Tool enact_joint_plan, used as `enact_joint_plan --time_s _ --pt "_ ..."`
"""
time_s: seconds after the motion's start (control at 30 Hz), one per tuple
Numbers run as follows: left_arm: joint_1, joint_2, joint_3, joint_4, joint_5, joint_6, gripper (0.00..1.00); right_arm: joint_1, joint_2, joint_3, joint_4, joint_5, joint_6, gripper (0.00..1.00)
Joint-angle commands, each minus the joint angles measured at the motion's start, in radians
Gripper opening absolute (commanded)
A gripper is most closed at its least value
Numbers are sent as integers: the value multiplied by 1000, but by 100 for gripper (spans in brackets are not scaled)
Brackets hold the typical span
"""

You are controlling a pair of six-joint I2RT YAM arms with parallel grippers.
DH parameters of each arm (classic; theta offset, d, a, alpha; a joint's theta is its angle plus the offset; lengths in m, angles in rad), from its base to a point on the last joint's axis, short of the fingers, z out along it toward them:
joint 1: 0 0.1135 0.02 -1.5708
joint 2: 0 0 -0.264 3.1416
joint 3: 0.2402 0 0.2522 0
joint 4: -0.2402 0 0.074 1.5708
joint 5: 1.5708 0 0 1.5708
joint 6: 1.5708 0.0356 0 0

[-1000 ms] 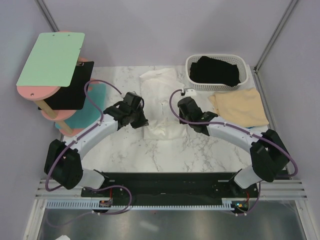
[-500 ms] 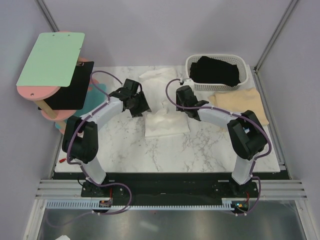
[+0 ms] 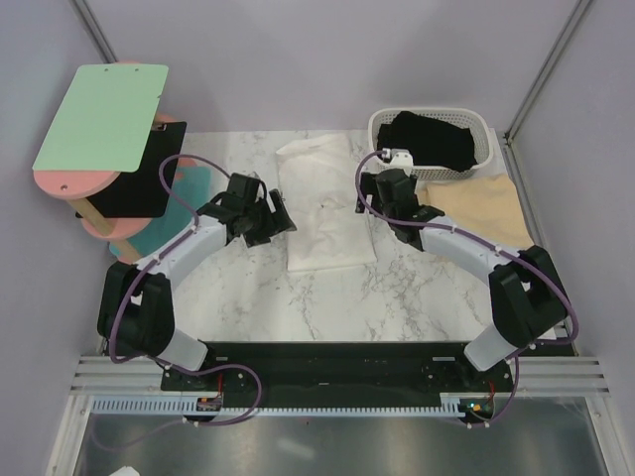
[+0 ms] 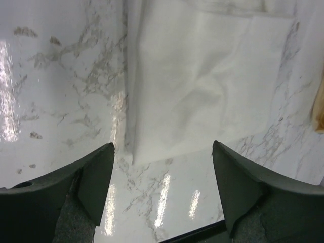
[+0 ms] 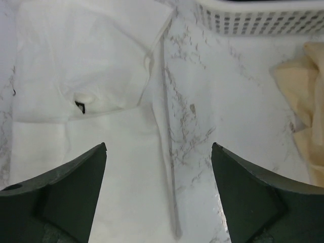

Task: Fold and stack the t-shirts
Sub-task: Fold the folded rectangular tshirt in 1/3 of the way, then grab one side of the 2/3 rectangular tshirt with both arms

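The white t-shirt [image 3: 325,208] lies partly folded in the middle of the marble table, also seen in the left wrist view [image 4: 202,81] and the right wrist view [image 5: 81,86]. A tan t-shirt [image 3: 481,210] lies flat at the right, with its edge in the right wrist view [image 5: 304,91]. A black t-shirt [image 3: 432,139] sits in the basket. My left gripper [image 3: 272,216] hovers open just left of the white shirt [image 4: 163,187]. My right gripper [image 3: 377,188] hovers open over its right edge [image 5: 159,192]. Neither holds anything.
The white lattice basket [image 3: 382,159] stands at the back right, its wall in the right wrist view [image 5: 263,23]. At the left a pink stand carries a green board [image 3: 99,114] and a black sheet [image 3: 134,188]; a teal cloth [image 3: 189,188] lies below.
Both grippers went from shut to open and let go of the white t-shirt. They drew back to either side of it, and the shirt now lies flat.
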Motion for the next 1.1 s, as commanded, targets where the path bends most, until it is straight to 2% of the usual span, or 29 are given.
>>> enact_joint_plan --time_s 0.0,0.03,0.37,0.57,0.6,0.63,0.67,0.7,0.73,0.8,1.07 --pt "-7 -34 -168 95 53 -27 81 -13 4 -84 -101 -152 110 86" --pt "-10 -34 -188 126 63 -38 80 -15 6 -113 -101 -172 122 80" --pt "-26 11 -300 234 94 -70 72 -16 36 -224 -57 -286 207 69" --pt "-41 58 -303 278 117 -87 56 -16 87 -243 -63 -372 259 55" --pt "-43 71 -302 284 117 -90 50 -16 91 -250 -62 -380 263 51" --pt "-46 76 -300 287 122 -92 45 -15 94 -252 -66 -380 268 42" --pt "-47 82 -300 287 123 -92 39 -18 98 -255 -68 -406 273 39" --pt "-47 87 -302 290 123 -93 24 -18 98 -261 -69 -410 279 35" --pt "-47 87 -302 290 122 -95 14 -16 98 -266 -69 -415 282 20" --pt "-49 81 -312 290 122 -101 2 -15 85 -281 -69 -432 283 0" --pt "-87 -108 -432 240 92 -148 2 5 -55 -393 -107 -466 286 0"
